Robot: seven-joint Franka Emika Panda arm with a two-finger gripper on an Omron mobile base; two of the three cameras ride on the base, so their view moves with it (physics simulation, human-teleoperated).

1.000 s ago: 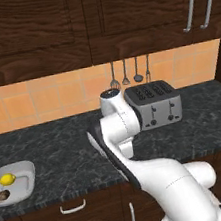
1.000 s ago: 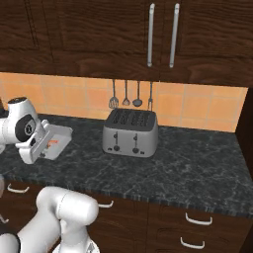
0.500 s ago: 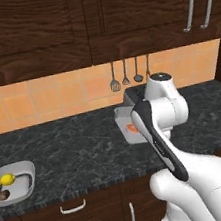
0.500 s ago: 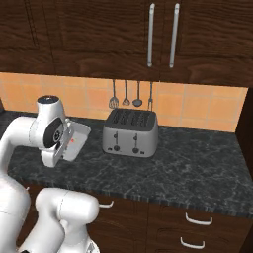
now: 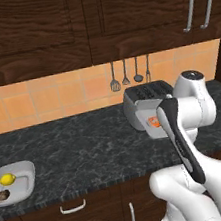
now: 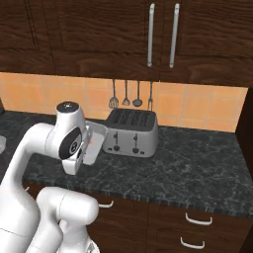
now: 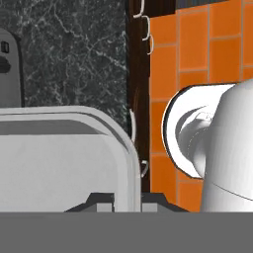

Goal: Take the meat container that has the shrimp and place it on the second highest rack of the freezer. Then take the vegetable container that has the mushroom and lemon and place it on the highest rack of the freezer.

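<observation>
My gripper [image 7: 127, 203] is shut on the rim of the white meat container [image 5: 152, 121], which it holds tilted in the air in front of the toaster. The small orange shrimp [image 5: 155, 122] shows inside it. In the right base view the same meat container [image 6: 95, 142] hangs beside my hand, left of the toaster. In the hand view its rim [image 7: 74, 116] curves just above my fingertips [image 7: 101, 201]. The vegetable container [image 5: 22, 172] sits on the counter at the far left, holding the lemon [image 5: 7, 179] and the mushroom [image 5: 2, 195]. The freezer and its racks are out of view.
A silver toaster [image 6: 132, 132] stands at the back of the black stone counter [image 6: 197, 168]. Utensils [image 5: 125, 74] hang on the orange tile wall above it. Dark wooden cabinets [image 6: 163, 34] run overhead and drawers sit below the counter edge.
The arm has swung to the right along the counter with the meat container, from the counter's middle to in front of the toaster. The vegetable container has not moved.
</observation>
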